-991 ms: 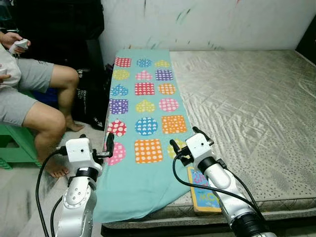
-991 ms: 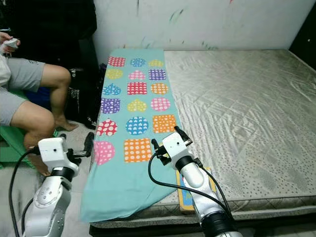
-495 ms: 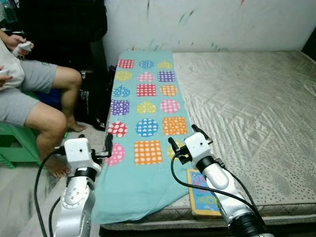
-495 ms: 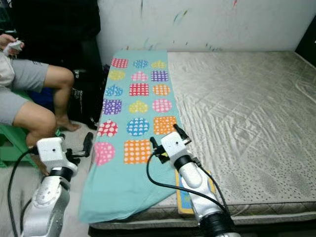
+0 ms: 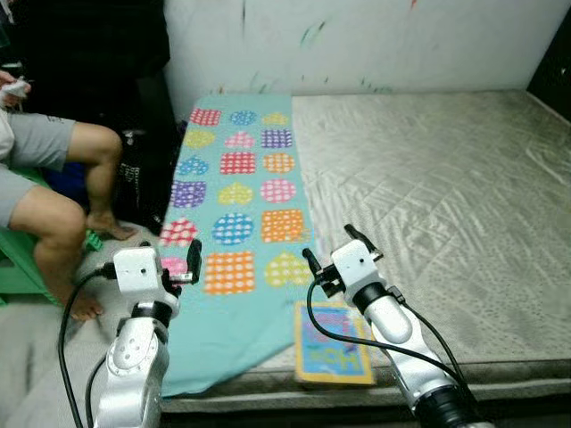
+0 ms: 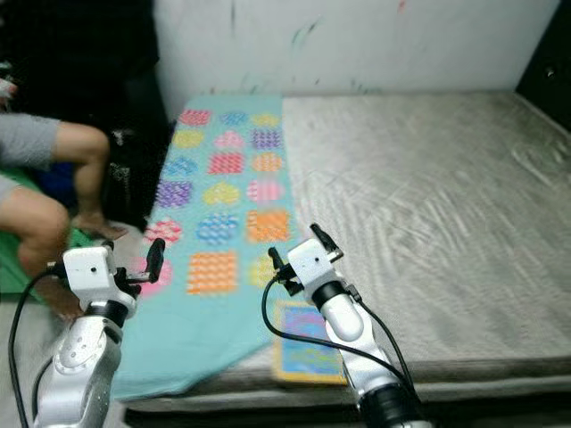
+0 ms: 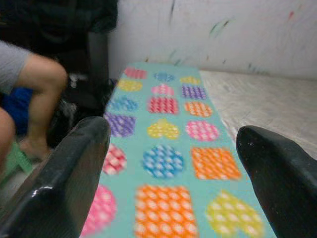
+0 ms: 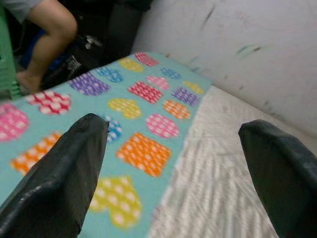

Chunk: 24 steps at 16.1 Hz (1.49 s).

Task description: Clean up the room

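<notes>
1. A teal blanket [image 5: 236, 214] with dotted shapes lies along the bed's [image 5: 446, 205] left edge.
2. A book [image 5: 332, 352] lies at the near edge, mostly right of the blanket.
3. The left gripper [image 5: 192, 263] and right gripper [image 5: 332, 254] hover, jaws spread.
4. A person [image 5: 36, 178] sits far left.

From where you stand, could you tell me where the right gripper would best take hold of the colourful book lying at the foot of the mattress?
Probably the near edge of the book. It lies flat on the mattress at its front edge, its far left corner on the teal blanket. The open right gripper hovers just beyond it, so coming from the front, one finger under and one over, looks easiest.
</notes>
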Available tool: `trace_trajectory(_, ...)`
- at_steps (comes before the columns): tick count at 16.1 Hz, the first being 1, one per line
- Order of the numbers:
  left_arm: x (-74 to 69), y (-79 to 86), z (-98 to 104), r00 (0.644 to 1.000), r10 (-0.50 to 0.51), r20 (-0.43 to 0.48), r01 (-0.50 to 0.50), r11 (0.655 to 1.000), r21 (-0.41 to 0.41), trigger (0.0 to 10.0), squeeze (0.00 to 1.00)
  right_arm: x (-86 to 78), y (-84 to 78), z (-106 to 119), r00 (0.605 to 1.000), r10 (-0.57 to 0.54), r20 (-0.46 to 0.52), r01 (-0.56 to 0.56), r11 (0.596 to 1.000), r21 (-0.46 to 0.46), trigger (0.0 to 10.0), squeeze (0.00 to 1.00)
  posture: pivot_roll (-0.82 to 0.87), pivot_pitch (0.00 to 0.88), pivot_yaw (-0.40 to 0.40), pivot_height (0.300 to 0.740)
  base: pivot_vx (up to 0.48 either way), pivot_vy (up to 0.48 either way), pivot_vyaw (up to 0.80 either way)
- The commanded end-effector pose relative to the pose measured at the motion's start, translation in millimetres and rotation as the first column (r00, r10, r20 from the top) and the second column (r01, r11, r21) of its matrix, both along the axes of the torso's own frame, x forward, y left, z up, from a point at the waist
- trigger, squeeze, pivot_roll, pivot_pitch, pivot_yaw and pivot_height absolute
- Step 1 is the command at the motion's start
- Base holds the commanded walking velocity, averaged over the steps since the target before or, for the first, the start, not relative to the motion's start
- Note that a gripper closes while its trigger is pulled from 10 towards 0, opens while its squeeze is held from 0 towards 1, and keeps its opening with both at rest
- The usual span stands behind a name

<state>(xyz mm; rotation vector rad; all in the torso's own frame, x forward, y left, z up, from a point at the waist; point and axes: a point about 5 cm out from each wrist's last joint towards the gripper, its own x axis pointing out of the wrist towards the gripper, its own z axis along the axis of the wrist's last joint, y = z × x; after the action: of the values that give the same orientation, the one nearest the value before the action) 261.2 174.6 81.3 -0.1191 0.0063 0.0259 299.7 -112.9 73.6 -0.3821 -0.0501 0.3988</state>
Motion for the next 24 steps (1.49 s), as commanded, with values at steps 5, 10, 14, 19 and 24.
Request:
trace_trajectory(5,1.8,-1.3,1.9,1.0,-0.013,0.002,0.013,1.0,0.013,10.0,0.0,1.1,-0.9,3.8,1.0,-0.004,0.02,0.004,1.0,0.002,10.0,0.0,-0.12,0.0,0.042,0.74,0.0,-0.329,0.0)
trace_trajectory(10,0.5,-2.7,1.5,1.0,-0.01,0.008,0.01,1.0,0.001,10.0,0.0,1.1,-1.8,3.2,1.0,0.0,0.02,0.0,1.0,-0.009,10.0,0.0,-0.12,0.0,0.036,0.74,0.0,-0.061,0.0)
trace_trajectory(14,1.8,-3.5,2.3,1.0,-0.013,0.013,0.013,1.0,0.002,10.0,0.0,0.6,-1.4,3.0,1.0,0.003,0.022,-0.003,1.0,-0.013,10.0,0.0,-0.13,0.0,0.038,0.74,0.0,0.0,0.0)
trace_trajectory(19,2.3,-5.2,1.8,1.0,-0.017,0.009,0.017,1.0,0.003,10.0,0.0,0.3,-2.7,2.4,1.0,0.0,0.024,0.0,1.0,-0.018,10.0,0.0,-0.13,0.0,0.04,0.74,0.0,0.0,0.0)
trace_trajectory(24,1.6,-5.6,4.9,0.998,-0.05,0.038,0.049,0.999,0.016,10.0,0.0,0.4,-2.3,2.9,1.0,0.001,0.025,-0.001,1.0,-0.012,10.0,0.0,-0.12,0.0,0.04,0.74,0.0,0.0,0.0)
